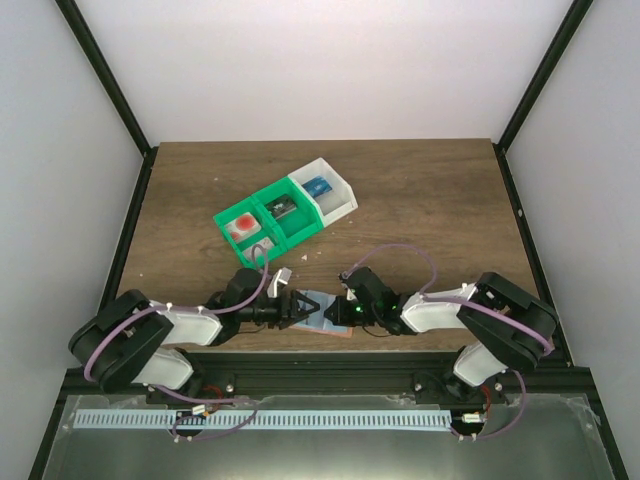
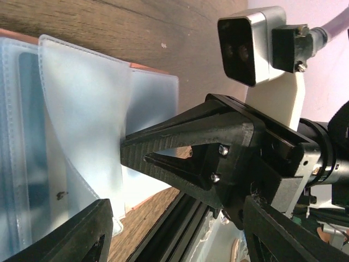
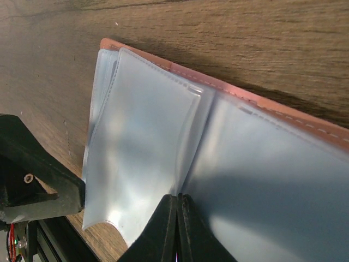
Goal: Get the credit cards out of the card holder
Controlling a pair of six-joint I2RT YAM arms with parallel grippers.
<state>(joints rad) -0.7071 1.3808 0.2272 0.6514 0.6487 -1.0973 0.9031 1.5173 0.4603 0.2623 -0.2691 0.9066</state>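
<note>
Surface (image 1: 430, 200) of dark wood, boxed in by white walls (image 1: 300, 60), is carrying the card holder (image 1: 320, 304) lying open near its front edge, the right claw (image 3: 177, 210) pinching one of its clear sleeves (image 3: 142, 158) tight, the left claw (image 1: 298, 308) gaping beside it, holding nothing

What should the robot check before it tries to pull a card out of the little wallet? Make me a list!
1. Card holder lies open on the table: ok.
2. Right hand shut, tip at the sleeves' fold: ok.
3. Left hand open: ok.
4. Lifted sleeve faces the left hand: ok.
5. Card inside that sleeve: cannot tell.
6. Sleeve edge between the left hand's fingers: cannot tell.
</note>
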